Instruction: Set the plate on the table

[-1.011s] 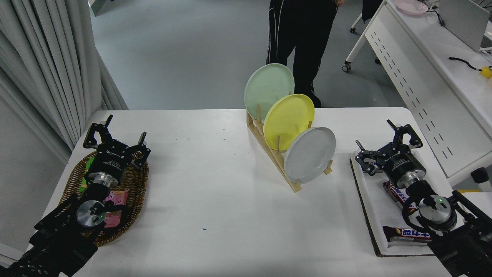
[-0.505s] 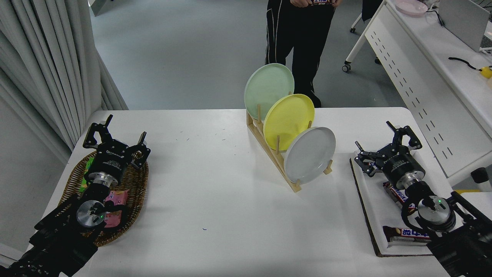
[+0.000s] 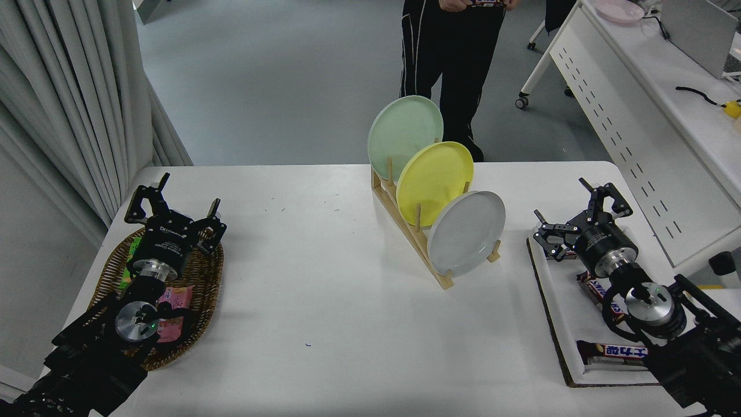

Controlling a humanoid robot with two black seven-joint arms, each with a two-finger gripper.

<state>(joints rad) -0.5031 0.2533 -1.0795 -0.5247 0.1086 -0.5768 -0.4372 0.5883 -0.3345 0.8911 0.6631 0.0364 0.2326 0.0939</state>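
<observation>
The pale grey-white plate (image 3: 466,234) stands on edge in the nearest slot of a wooden rack (image 3: 412,231) in the middle of the white table (image 3: 324,301). Behind it in the rack stand a yellow plate (image 3: 434,182) and a mint-green plate (image 3: 405,136). My right gripper (image 3: 570,209) is open and empty, to the right of the grey plate, above a white tray. My left gripper (image 3: 175,202) is open and parked over a wicker basket at the left.
A wicker basket (image 3: 197,289) with snack packets sits at the left edge. A white tray (image 3: 570,324) with chocolate bars (image 3: 613,351) lies at the right. A person (image 3: 451,52) stands at the far side. A white desk (image 3: 637,116) stands at the right.
My right gripper has shifted a little up and left in the picture. The person at the far side has shifted and now holds something in the hands.
</observation>
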